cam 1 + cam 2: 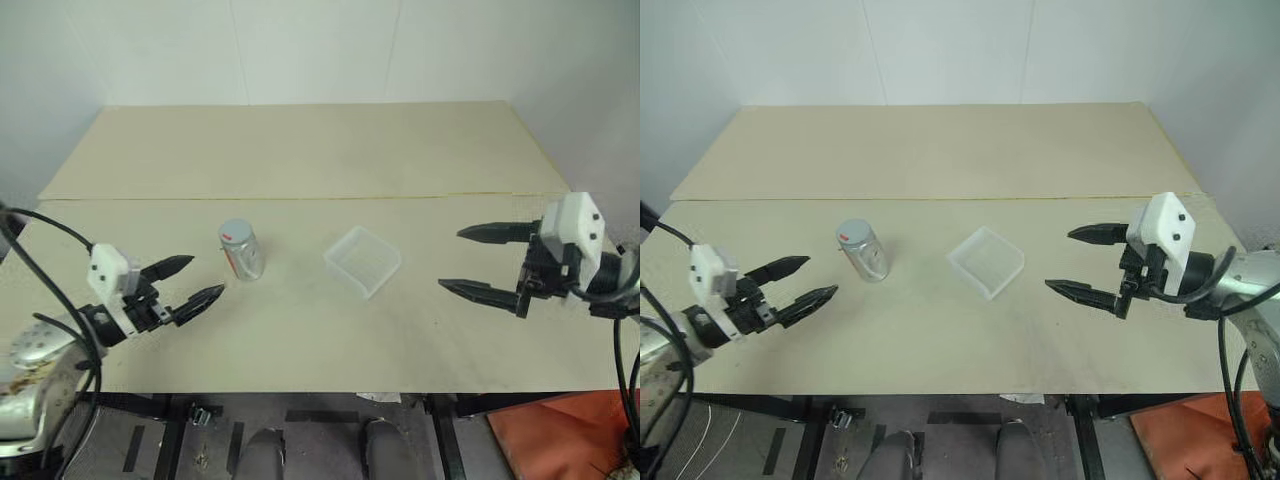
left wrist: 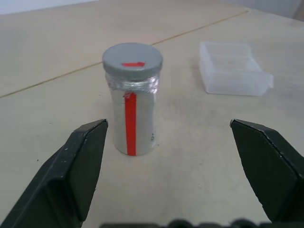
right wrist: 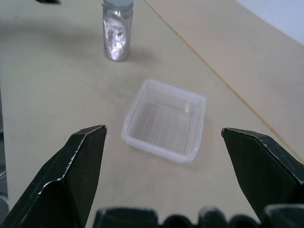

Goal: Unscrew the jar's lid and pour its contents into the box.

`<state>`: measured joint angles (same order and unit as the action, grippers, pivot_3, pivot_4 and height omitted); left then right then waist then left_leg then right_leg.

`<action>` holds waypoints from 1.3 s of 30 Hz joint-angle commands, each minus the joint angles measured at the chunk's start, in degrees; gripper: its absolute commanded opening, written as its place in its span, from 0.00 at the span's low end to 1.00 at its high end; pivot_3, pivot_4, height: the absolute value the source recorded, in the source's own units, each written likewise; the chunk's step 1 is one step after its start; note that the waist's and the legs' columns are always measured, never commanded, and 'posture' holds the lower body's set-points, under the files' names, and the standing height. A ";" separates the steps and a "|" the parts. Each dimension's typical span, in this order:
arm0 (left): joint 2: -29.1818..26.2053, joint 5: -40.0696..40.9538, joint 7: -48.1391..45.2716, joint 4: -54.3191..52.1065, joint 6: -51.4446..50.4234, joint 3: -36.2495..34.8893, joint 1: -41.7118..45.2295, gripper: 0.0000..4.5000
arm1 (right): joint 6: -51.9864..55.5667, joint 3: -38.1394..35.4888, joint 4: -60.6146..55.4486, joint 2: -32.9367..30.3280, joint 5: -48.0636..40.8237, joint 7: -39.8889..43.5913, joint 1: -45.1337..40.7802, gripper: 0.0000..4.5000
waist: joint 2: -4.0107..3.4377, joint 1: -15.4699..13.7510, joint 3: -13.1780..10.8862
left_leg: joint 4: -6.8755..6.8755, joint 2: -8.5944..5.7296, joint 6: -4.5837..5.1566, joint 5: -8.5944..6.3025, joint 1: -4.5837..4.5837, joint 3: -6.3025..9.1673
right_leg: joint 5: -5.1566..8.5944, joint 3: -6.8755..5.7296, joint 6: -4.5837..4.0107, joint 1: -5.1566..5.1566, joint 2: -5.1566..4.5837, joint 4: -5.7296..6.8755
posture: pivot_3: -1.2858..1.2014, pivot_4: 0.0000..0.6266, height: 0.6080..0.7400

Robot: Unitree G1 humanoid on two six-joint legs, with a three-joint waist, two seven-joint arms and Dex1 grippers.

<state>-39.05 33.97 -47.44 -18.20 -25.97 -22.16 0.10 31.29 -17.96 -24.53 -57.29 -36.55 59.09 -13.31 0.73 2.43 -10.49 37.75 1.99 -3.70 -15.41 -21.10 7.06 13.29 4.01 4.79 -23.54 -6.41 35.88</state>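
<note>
Left of centre on the bench (image 1: 300,330), the jar (image 1: 242,252) stands upright, lid (image 1: 234,232) on, just up-right of my wide-open, empty left tool (image 1: 186,280), far nearer than my equally open, empty right tool (image 1: 475,261) beyond the box (image 1: 363,261).

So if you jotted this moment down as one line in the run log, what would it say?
jar: upright, lid on | box: empty, beside jar | left end effector: open, near jar | right end effector: open, near box
</note>
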 commanded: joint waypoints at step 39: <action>14.80 -13.92 5.84 28.01 19.29 13.01 21.46 1.00 | 3.29 -5.29 -3.69 -2.74 -8.53 2.57 -2.87 1.00 | 0.01 -0.06 0.00 | 0.04 -0.03 0.00 0.00 -0.01 0.01 | -0.02 0.00 0.04 0.02 -0.01 -0.03 | 0.52 0.24 1.00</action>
<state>-24.20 20.31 -41.97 10.03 -8.48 -8.86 20.41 35.19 -21.05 -26.79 -59.18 -44.14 61.32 -16.19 0.74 2.37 -10.49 37.79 1.96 -3.70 -15.41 -21.11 7.07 13.27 4.01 4.83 -23.52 -6.42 35.85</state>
